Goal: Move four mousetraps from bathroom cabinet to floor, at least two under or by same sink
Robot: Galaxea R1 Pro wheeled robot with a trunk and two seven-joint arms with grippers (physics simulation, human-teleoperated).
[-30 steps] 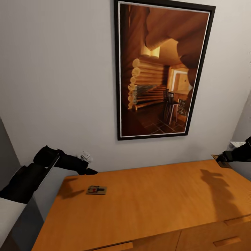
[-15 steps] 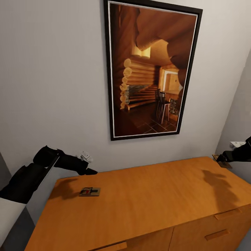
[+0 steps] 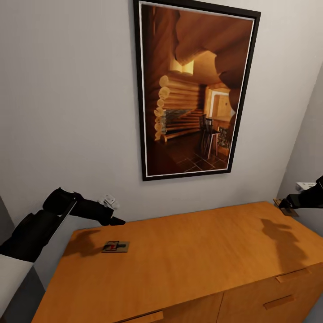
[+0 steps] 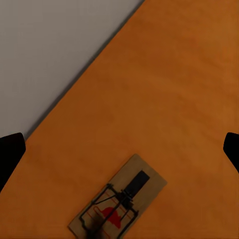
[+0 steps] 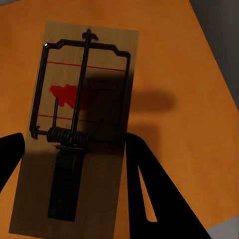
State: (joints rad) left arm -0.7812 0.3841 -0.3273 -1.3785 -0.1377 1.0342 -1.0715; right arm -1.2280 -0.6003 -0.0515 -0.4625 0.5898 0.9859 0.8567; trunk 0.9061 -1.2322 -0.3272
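- One mousetrap [image 3: 115, 246] is seen lying flat on the cabinet [image 3: 188, 260] top near its left end; the left hand [image 3: 117, 220] is held above it, fingers spread
- A second mousetrap [image 5: 74, 129] is pinched between the right hand [image 3: 281, 204] fingers, over the cabinet's right end

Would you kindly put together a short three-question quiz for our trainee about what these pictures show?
1. True or false: the mousetrap near the left gripper lies flat on the cabinet top.
2. What hangs on the wall above the cabinet? A) mirror B) framed picture C) shelf
3. Fill in: in the right wrist view, the right gripper has its fingers on either side of a ____.

Key
1. True; the left gripper is above it and apart from it.
2. B
3. Mousetrap; the fingers are gripping it.
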